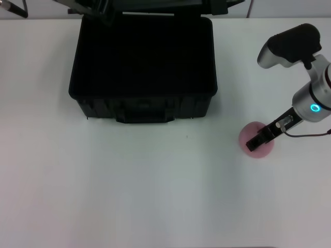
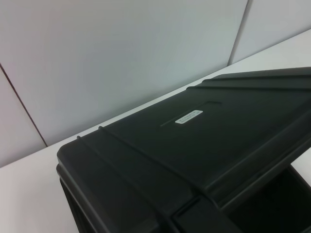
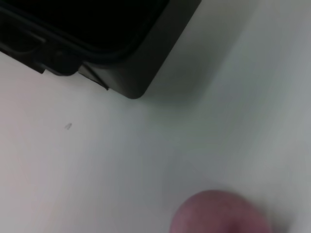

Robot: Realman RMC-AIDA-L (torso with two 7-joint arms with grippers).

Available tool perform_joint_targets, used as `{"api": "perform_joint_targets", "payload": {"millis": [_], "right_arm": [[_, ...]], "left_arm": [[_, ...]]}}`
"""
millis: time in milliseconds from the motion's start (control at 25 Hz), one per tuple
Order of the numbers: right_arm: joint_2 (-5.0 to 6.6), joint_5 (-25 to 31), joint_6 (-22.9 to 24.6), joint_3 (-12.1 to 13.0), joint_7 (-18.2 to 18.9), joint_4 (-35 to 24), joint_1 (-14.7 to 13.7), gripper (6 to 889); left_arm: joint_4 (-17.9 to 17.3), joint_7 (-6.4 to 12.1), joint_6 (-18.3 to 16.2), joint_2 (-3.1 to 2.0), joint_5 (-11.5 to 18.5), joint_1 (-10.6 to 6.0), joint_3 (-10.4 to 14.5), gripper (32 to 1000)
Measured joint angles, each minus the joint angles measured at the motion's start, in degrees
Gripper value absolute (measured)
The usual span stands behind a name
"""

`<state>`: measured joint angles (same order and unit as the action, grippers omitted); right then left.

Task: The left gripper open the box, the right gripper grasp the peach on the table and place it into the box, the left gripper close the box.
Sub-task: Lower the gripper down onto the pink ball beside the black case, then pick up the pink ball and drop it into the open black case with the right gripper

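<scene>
The black box (image 1: 145, 106) stands open at the back middle of the white table, its dark inside showing and its lid (image 2: 194, 141) raised at the far side. My left gripper (image 1: 96, 12) shows only as dark parts at the lid's left end, by the top edge of the head view. The pink peach (image 1: 249, 135) lies on the table right of the box. Directly over it, low down, is my right gripper (image 1: 260, 139), its blue-ringed arm reaching in from the right. In the right wrist view the peach (image 3: 218, 213) is close, with the box's front corner (image 3: 131, 73) beyond.
White wall panels (image 2: 121, 58) rise behind the table. A thin grey cable (image 1: 305, 135) trails from the right wrist. A small dark speck (image 1: 187, 137) marks the table in front of the box.
</scene>
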<state>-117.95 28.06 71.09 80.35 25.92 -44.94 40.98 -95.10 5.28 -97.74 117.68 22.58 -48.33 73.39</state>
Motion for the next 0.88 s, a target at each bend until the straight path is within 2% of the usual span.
{"api": "perform_joint_targets", "payload": {"millis": [360,600,800,880], "right_arm": [[0.00,0.0,0.0,-0.1,-0.3,0.0,0.1,757],[0.00,0.1,0.0,-0.1,-0.3,0.0,0.1,549],[0.00,0.1,0.0,-0.1,-0.4,0.0,0.1,301],[0.00,0.1,0.0,-0.1,-0.4,0.0,0.1,273]], "left_arm": [[0.0,0.00,0.0,0.00,0.0,0.00,0.0,308],[0.1,0.01,0.0,0.00,0.0,-0.01,0.0,304],[0.2,0.08,0.0,0.00,0.0,0.00,0.0,303],[0.3,0.10,0.0,0.00,0.0,-0.01,0.0,305]]}}
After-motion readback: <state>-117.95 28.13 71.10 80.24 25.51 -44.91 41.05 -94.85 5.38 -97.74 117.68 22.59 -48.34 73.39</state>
